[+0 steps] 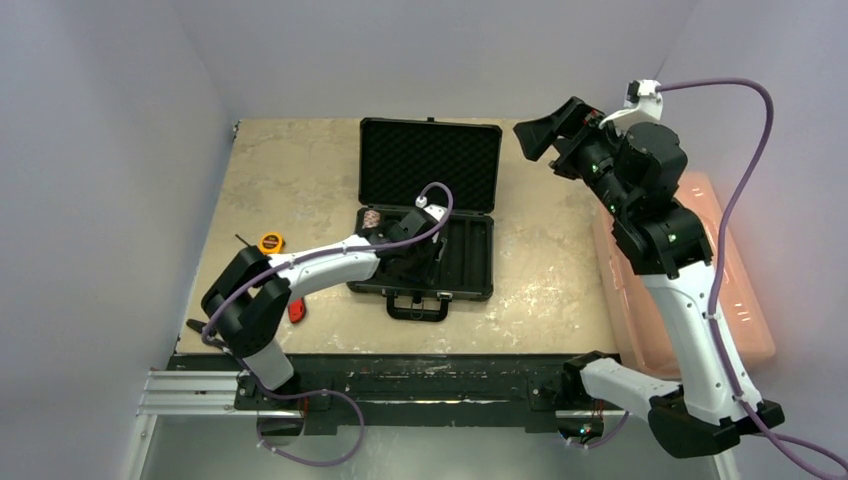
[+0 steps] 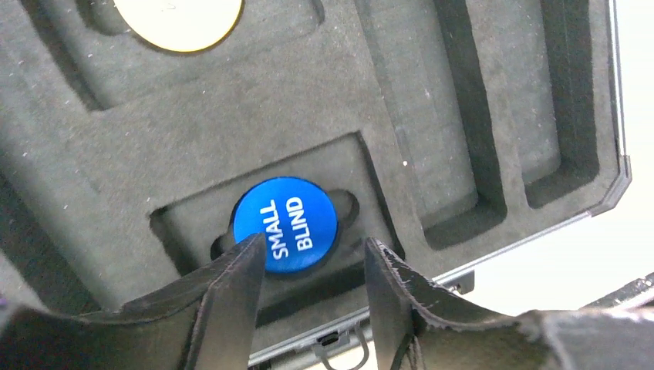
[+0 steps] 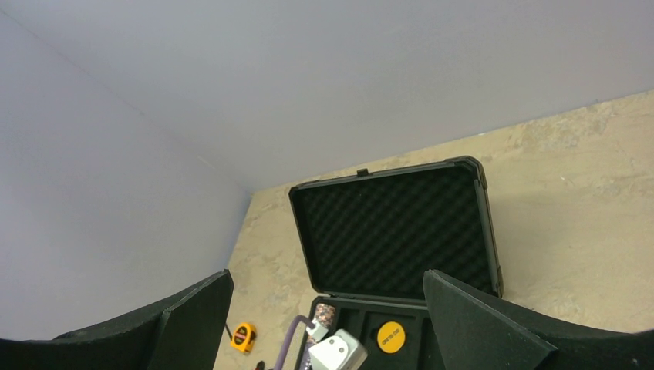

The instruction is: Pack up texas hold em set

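The black briefcase [image 1: 478, 262] lies open at mid-table, its foam-lined lid [image 1: 430, 165] laid back and its handle [image 1: 418, 305] facing me. My left gripper [image 2: 312, 245] is open just above the moulded tray [image 2: 254, 131]. A blue "SMALL BLIND" disc [image 2: 285, 225] lies in its recess just beyond the fingertips, and nothing is held. A yellow disc [image 2: 179, 19] sits in another recess and also shows in the right wrist view [image 3: 391, 337]. A chip stack [image 1: 372, 219] stands in the tray's far left slot. My right gripper [image 1: 540, 135] is open and empty, raised high at the back right. No dice show.
A translucent pink bin [image 1: 700, 280] stands along the table's right edge under the right arm. A yellow tape measure [image 1: 271, 242] lies left of the case. A red-handled knife [image 1: 296, 310] lies near the left arm's base. Walls close in at the back and the left.
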{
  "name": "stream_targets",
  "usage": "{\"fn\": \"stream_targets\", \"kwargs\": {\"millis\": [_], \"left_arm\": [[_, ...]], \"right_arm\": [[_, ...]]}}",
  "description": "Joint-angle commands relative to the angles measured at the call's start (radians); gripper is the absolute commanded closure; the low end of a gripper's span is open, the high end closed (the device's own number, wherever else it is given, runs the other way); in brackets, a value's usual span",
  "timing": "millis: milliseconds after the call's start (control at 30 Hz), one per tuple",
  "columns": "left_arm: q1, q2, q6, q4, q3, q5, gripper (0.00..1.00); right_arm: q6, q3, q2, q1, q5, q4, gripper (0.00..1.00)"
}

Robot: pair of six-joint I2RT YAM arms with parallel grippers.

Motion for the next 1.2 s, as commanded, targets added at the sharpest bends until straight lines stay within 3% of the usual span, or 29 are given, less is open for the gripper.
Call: {"fn": "stream_targets", "kwargs": {"millis": [0, 233, 433, 833, 1167], "left_arm": [[-0.004, -0.115, 0.014, -0.047, 0.016, -0.046, 0.47], [-0.002, -0.250, 0.051, -0.144, 0.045, -0.127, 0.35], [0.006, -0.399, 0.039, -0.197, -0.031, -0.171, 0.35], [0.013, -0.670, -0.085, -0.259, -0.282, -0.209, 0.37], [0.016, -0.799, -0.204, -0.306, -0.472, -0.202, 0.43]], "right_arm": [[-0.006, 0.025, 0.035, 0.003, -0.016, 0.067, 0.01], [-0.028, 0.113, 0.183, 0.003, -0.013, 0.067, 0.01], [-0.078, 0.281, 0.397, 0.001, 0.003, 0.002, 0.01], [-0.135, 0.793, 0.915, -0.070, -0.102, -0.185, 0.07], [-0.132, 0.918, 1.153, -0.171, -0.266, -0.095, 0.23]]}}
